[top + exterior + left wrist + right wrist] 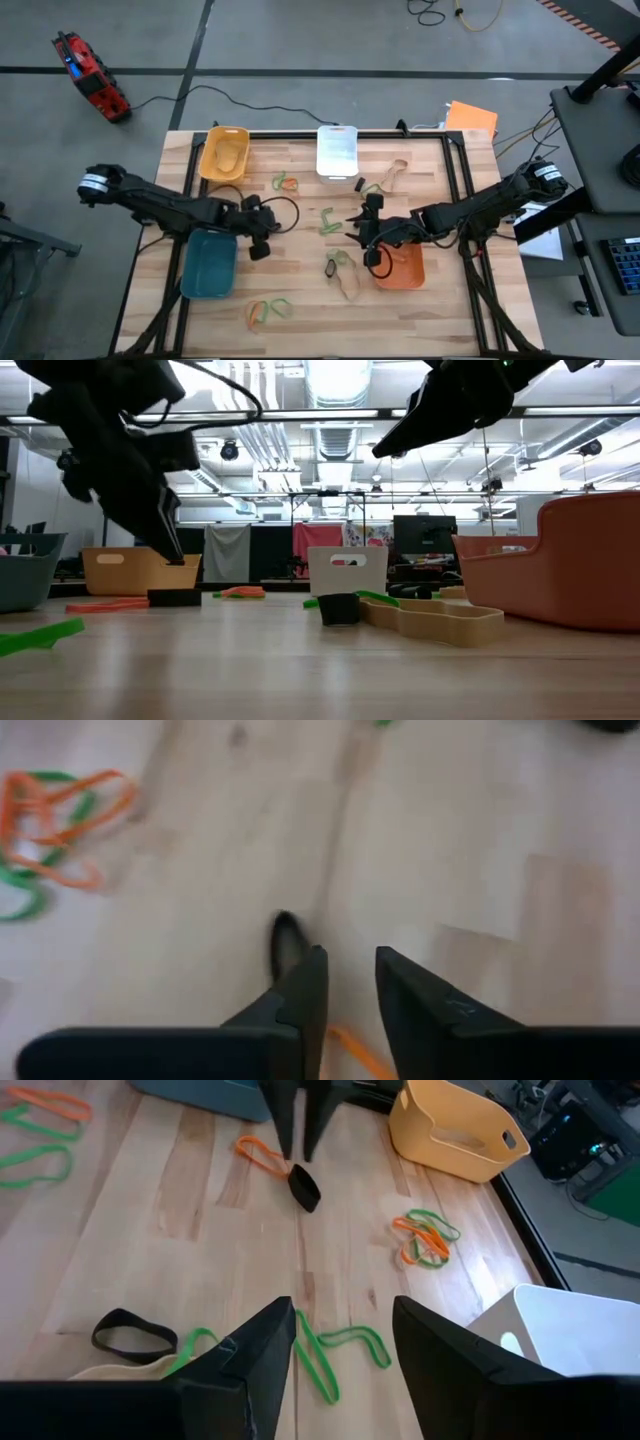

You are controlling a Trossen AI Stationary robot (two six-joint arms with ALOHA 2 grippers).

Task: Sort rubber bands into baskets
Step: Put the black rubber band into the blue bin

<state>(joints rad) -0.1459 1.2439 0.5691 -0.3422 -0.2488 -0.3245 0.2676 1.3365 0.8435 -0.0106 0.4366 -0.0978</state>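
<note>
My left gripper [350,970] stands open a little above the table, right of the teal basket [210,262], its fingers pointing down. A small black rubber band [285,942] lies on the wood just past its fingertips, and an orange band [262,1152] lies beside it. My right gripper [340,1350] hangs open over the table's middle, left of the orange basket [405,268]. A green band [335,1348] lies on the wood under it. The yellow basket [224,153] and the white basket [337,150] stand at the far edge.
More bands lie loose on the wood. An orange-and-green tangle [285,182] sits near the yellow basket and another [268,310] by the near edge. A tan band [392,175] lies at the far right, and black [130,1335] and tan bands lie near the orange basket.
</note>
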